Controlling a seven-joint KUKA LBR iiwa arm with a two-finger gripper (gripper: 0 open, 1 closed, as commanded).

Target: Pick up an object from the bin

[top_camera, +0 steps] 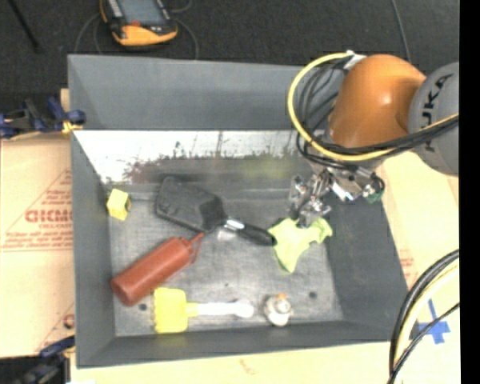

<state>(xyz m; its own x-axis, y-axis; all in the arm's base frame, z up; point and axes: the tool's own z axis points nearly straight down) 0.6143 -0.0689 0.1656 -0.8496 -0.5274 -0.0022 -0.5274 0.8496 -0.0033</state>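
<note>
**Hovering: hand [310, 205] at lime-green scrap [298, 242], right side of bin [184, 102]**

Scrap is crumpled, irregular and soft-looking, lying flat on the grey metal floor. Hand's shiny metal tip is at its upper edge (open or closed: can't tell). To the left lie a black flat tool [188, 202] and a smooth red bottle shape [156, 269].

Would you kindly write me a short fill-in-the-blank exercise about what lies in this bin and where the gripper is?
1. The crumpled thing nearest the gripper is light ____ in colour.
2. The red bottle lies on its ____.
3. The small cube by the left wall of the bin is ____.
4. The tool by the front wall has a yellow head and a ____ handle.
Missing words: green; side; yellow; white.
</note>
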